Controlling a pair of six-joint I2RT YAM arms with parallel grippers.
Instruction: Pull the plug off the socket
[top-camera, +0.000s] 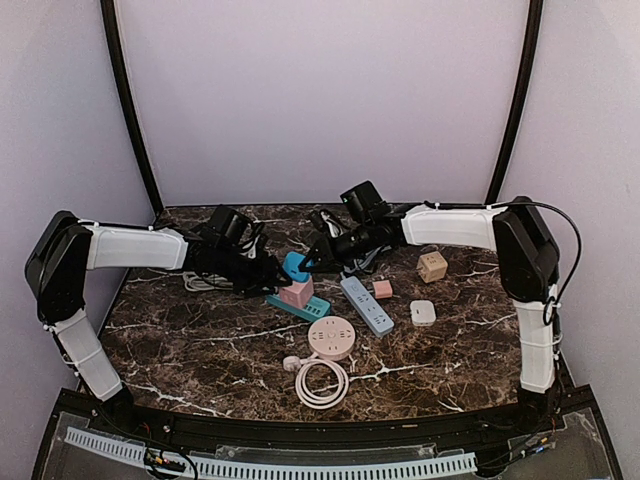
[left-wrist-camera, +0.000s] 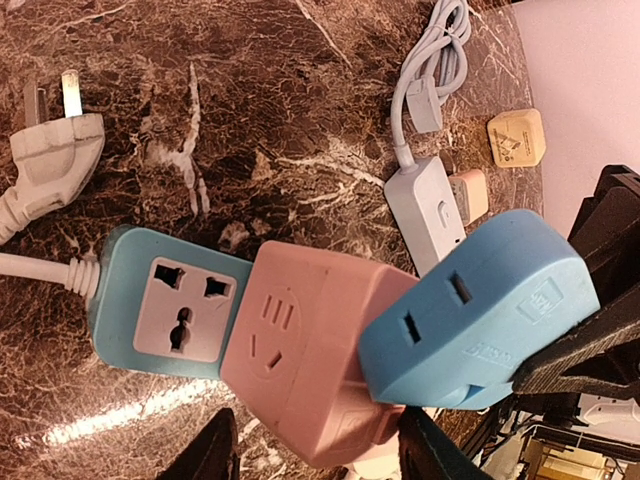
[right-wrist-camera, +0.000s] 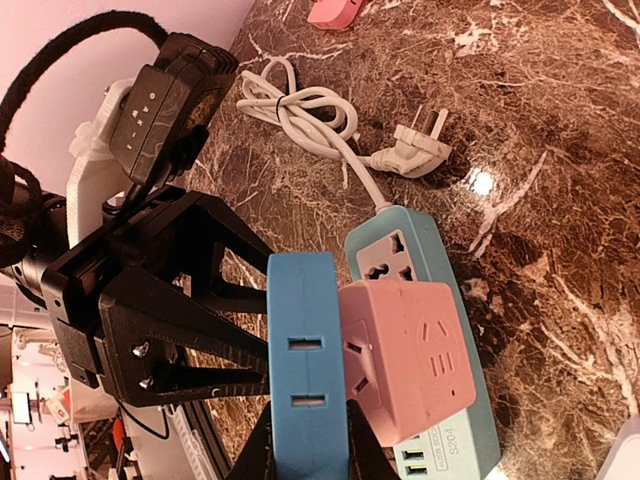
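Blue rounded plastic plug (right-wrist-camera: 305, 370) is sitting pushed into the side of the pink cube socket (right-wrist-camera: 420, 350), which is standing in the teal power strip (right-wrist-camera: 400, 240) on the glossy veined marble table (right-wrist-camera: 560, 150). The right gripper (right-wrist-camera: 308, 450) is pinching the plug's flat faces, and the left gripper (left-wrist-camera: 320, 450) is closing on the cube. An angled pull is risking bent pins. If the left grip slips on that smooth, round-edged casing, the cube could be lifting out too.

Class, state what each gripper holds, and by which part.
Left gripper: nothing yet; it is closing on the pink cube. Right gripper: the blue adapter, by its two broad faces, near one end.
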